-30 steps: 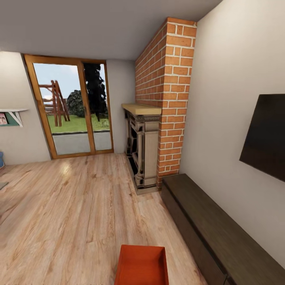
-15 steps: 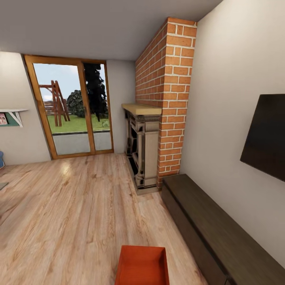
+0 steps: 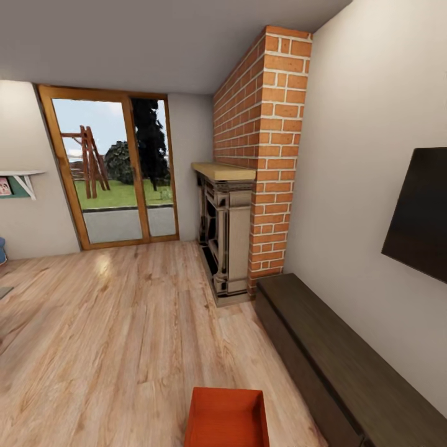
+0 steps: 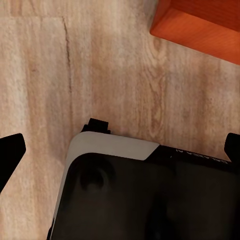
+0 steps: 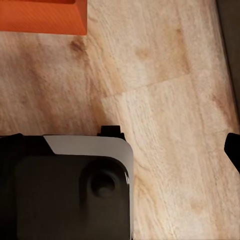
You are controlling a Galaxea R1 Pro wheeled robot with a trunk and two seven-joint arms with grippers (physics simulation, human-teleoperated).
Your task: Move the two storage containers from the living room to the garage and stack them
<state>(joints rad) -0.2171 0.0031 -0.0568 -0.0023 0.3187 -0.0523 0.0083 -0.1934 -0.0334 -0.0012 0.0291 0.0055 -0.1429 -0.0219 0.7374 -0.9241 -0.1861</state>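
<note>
- An orange-red bin sits on the wood-plank floor right at the robot's feet, open side up, cut off by the lower edge of the head view.
- In the left wrist view a corner of the bin lies on the planks, apart from the robot's dark, grey-edged base.
- In the right wrist view the bin shows as an orange wall, likewise apart from the base.
- Left claw: its dark fingertips sit at opposite edges of the view, spread wide with nothing between them.
- Right claw: one dark fingertip peeks in at the edge; I cannot tell whether it is open or closed.
- A long dark low cabinet runs along the right wall, just beside the bin's right.
- Above it a black screen hangs on the wall.
- Ahead stands a brick chimney with a fireplace under a pale wood mantel, at the cabinet's far end.
- At the far wall a wood-framed glass door looks onto grass and a wooden frame.
- A small white shelf is on the left wall.
</note>
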